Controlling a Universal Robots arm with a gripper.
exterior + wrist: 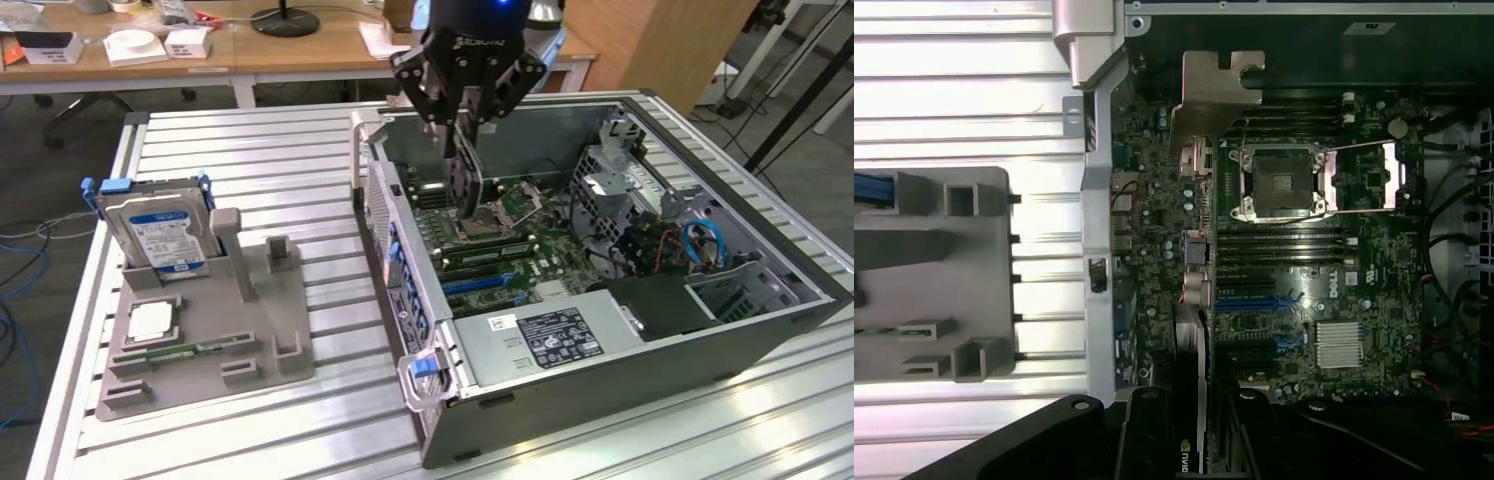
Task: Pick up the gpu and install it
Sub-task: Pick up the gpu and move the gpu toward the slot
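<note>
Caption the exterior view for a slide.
The gripper holds the gpu upright over the motherboard inside the open computer case.

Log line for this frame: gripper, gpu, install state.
gripper: holding gpu | gpu: held on edge above motherboard inside open case | install: seating cannot be told
</note>
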